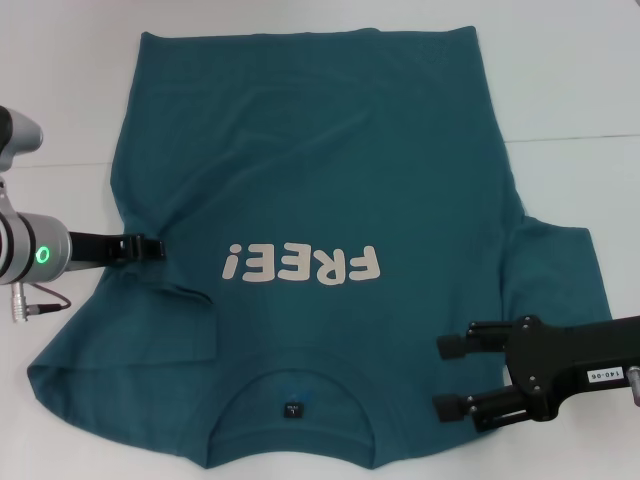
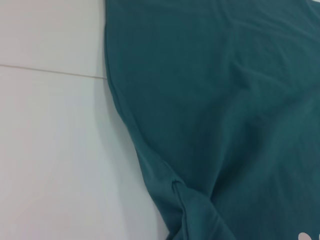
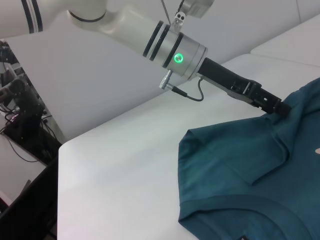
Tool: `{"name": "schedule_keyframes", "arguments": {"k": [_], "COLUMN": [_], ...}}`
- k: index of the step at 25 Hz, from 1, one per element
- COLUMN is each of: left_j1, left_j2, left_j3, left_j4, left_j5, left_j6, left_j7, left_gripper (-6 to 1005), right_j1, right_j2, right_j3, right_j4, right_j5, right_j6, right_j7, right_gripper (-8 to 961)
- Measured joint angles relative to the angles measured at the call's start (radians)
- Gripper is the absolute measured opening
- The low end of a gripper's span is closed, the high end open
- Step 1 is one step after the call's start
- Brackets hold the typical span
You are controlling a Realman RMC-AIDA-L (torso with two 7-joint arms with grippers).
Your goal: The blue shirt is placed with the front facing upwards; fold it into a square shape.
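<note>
A: Where does the blue shirt lie?

B: Spread front up on the white table, filling most of the head view. The collar, with its small dark tag, is nearest the robot, so the white "FREE!" lettering reads upside down from the head camera. The hem is at the far edge.

A: Is it flat?

B: Not fully. On the robot's left, the sleeve is turned in over the body, making a fold line beside the lettering. The sleeve on the robot's right lies spread out flat on the table. Soft wrinkles cross the upper cloth.

A: And the left gripper?

B: The left gripper reaches in from the left, its tip touching the shirt's edge just above the folded sleeve. The right wrist view shows the same tip at the cloth. Whether its jaws are apart or closed on fabric cannot be told.

A: The right gripper?

B: The right gripper sits over the shirt near the collar on the robot's right. Its two black fingers stand apart, one above the other in the head view, with nothing between them.
</note>
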Motion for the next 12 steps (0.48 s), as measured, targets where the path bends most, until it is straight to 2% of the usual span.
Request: {"name": "schedule_keyframes", "arguments": {"k": [5,12], "left_j1": [-0.001,0.009], "left_j2": [0.000,0.001], "left_j3": [0.001,0.000], "left_j4": [-0.007,-0.030], "left_j5": [0.000,0.001], "left_j6": [0.001,0.005], "left_j7": [0.000,0.001], "left_gripper": [600,527], "right_j1": [-0.001,-0.003], "right_j2": [-0.001,-0.002], "right_j3": [0.000,0.000], "right_j4": [0.000,0.000], "right_j5": [0.000,0.000], "right_j6": [-0.001,-0.001], "right_j7": [0.006,0.009], "right_gripper": [916,917]}}
